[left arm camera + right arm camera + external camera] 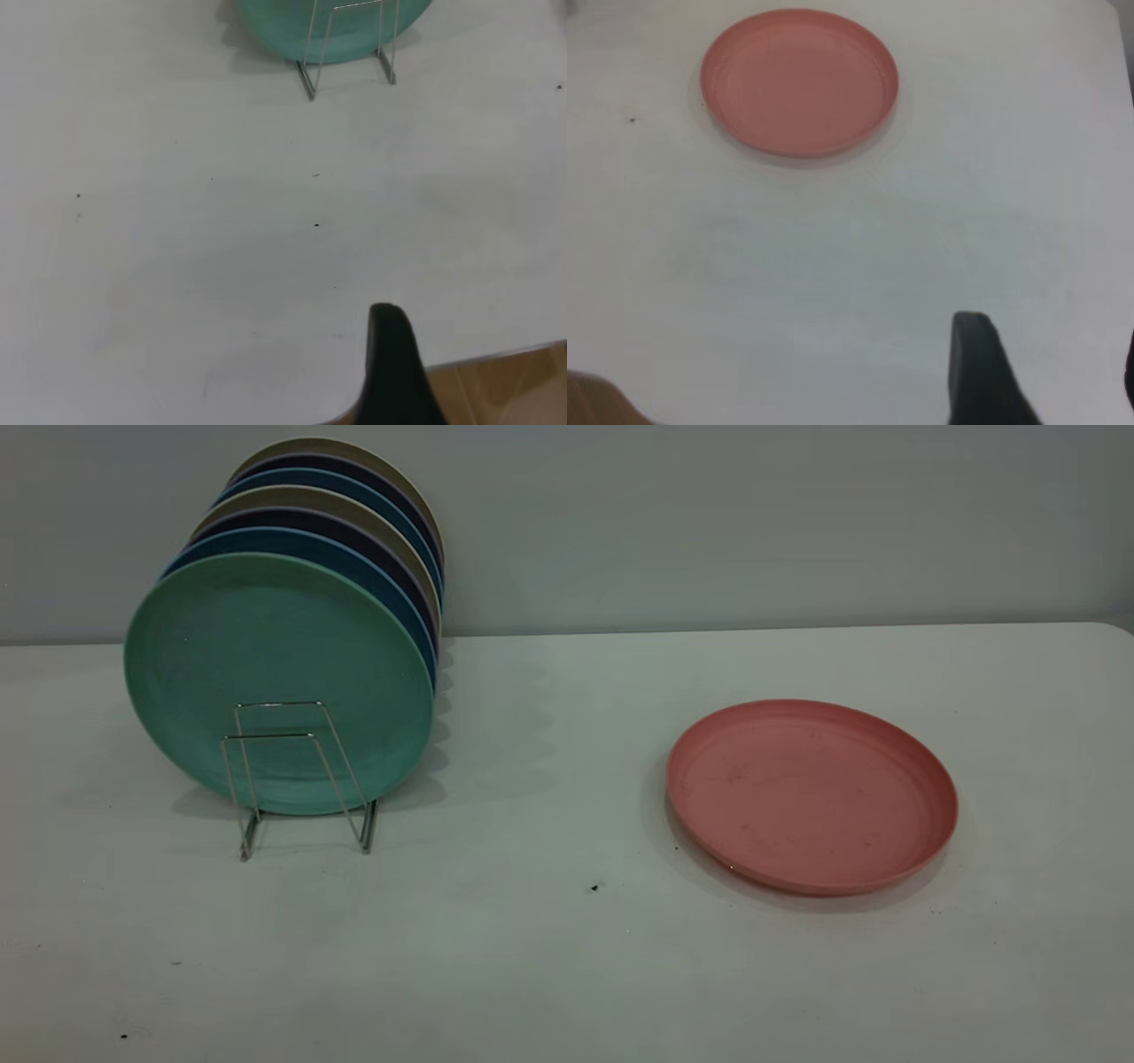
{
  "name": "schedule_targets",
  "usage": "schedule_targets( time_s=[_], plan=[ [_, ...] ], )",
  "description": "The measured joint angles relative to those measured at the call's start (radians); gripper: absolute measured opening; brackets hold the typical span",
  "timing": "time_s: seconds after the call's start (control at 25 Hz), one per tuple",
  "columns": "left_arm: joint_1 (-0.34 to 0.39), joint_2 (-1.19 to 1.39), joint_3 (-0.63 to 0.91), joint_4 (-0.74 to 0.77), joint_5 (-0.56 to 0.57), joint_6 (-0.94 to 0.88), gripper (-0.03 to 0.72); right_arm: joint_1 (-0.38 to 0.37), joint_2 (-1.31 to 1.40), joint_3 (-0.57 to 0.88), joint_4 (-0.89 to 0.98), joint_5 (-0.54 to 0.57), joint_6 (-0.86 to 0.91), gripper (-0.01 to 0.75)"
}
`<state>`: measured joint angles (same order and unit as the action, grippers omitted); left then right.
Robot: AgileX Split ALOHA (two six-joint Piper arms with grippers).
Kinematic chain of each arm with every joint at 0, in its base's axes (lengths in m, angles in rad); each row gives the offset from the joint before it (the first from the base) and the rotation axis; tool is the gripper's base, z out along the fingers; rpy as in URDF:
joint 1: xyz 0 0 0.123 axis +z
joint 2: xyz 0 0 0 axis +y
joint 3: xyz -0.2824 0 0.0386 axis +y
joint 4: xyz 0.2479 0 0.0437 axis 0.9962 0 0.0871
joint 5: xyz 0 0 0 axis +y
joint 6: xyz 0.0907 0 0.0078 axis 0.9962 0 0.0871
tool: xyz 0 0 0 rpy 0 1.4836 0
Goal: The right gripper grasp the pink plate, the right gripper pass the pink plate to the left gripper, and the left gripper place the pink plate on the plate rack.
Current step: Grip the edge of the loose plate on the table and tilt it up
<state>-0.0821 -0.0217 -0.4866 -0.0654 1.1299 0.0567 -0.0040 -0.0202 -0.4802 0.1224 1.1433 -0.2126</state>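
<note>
The round, shallow salmon-pink plastic plate [811,795] lies flat on the white table [549,957] at the right of the exterior frame, rim up, untouched and well apart from everything else. At the upper left of that frame the thin silver wire plate rack [301,779] stands with a row of upright plates, a teal-green plate [279,682] foremost, and its front loops are bare. Neither arm shows in the exterior view. In the right wrist view one dark finger of the right gripper [983,376] juts in at the lower edge, with the pink plate in the upper left of that frame, well ahead of it across bare table; I cannot tell how wide the jaws stand, and they hold nothing. The left gripper [399,372] shows one black finger over the near table edge, facing the rack; its opening is likewise unclear. Being round, the plate has no long axis, so I'd judge the right arm simply reaches forward to its near rim.
</note>
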Motion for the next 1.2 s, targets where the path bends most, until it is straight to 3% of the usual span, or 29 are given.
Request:
schedule_targets(
  time_s=[0.16, 0.28, 0.6, 0.88, 1.0, 1.2],
  plan=[
    [0.000, 0.000, -0.002, -0.001, -0.007, 0.000, 0.519, 0.000, 0.000, 0.000, 0.001, 0.000, 0.000, 0.403],
    [0.000, 0.000, -0.015, -0.016, -0.106, 0.000, 0.519, 0.000, 0.017, -0.005, 0.001, -0.018, 0.000, 0.391],
    [0.000, 0.297, -0.019, -0.096, -0.303, -0.015, 0.519, 0.000, 0.347, -0.019, 0.133, -0.270, -0.104, 0.366],
    [0.000, 0.656, -0.019, -0.344, -0.515, 0.179, 0.519, 0.000, 0.770, -0.028, 0.508, -0.341, -0.438, 0.365],
    [0.000, 0.770, -0.025, -0.455, -0.540, 0.270, 0.519, 0.000, 0.943, -0.062, 0.682, -0.357, -0.578, 0.365],
    [0.000, 0.905, -0.093, -0.585, -0.557, 0.388, 0.519, 0.000, 1.212, -0.158, 0.813, -0.441, -0.683, 0.365]
  ],
)
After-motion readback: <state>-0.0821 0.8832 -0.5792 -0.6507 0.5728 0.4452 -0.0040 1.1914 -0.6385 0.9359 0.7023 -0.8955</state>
